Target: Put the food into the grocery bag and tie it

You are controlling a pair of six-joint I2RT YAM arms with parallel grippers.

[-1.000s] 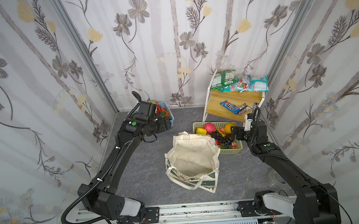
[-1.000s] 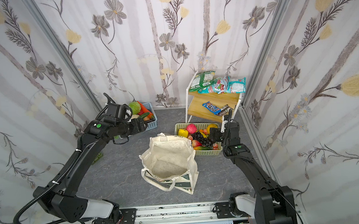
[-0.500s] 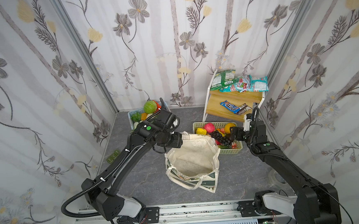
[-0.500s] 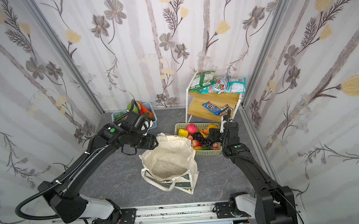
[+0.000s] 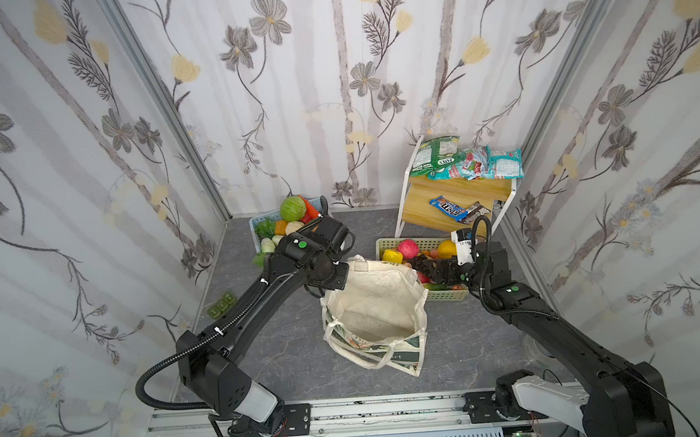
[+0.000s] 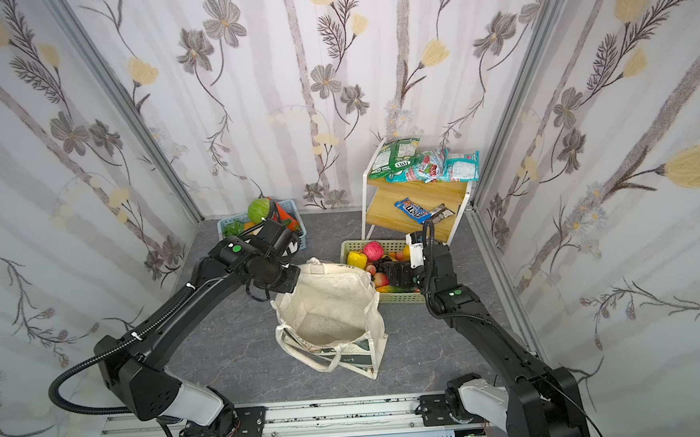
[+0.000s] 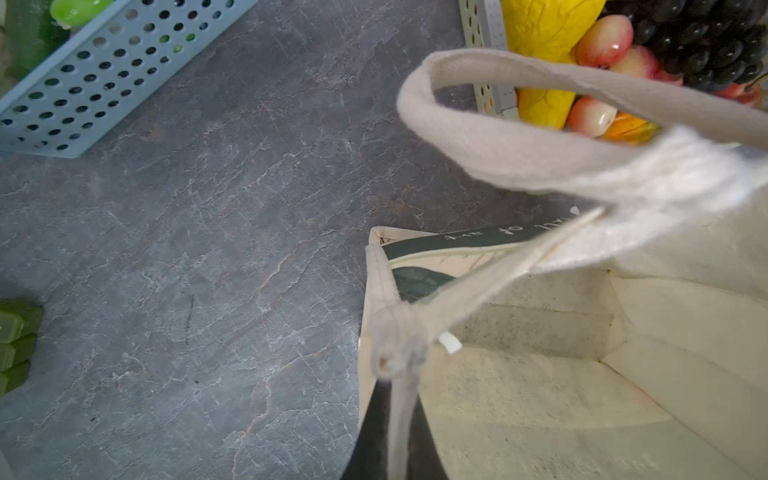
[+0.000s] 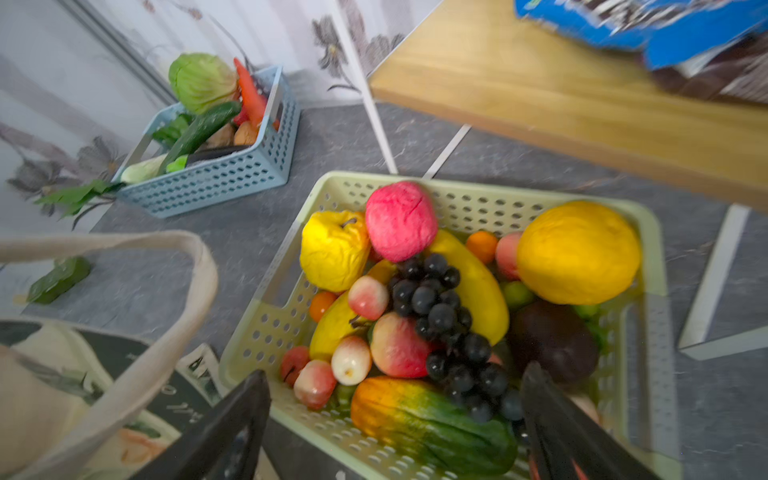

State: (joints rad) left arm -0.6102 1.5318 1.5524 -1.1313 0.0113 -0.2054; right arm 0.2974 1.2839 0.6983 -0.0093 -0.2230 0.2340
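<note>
Two findings: your left gripper is clamped on the grocery bag at its rim, bag upright and open mid-floor; your right gripper hangs spread above fruit in the pale green basket.

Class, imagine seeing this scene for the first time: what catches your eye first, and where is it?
The open cream grocery bag stands mid-floor and looks empty. Beside it, a pale green basket heaped with bright fruit sits below the open right gripper. Flowered walls enclose it all.
</note>
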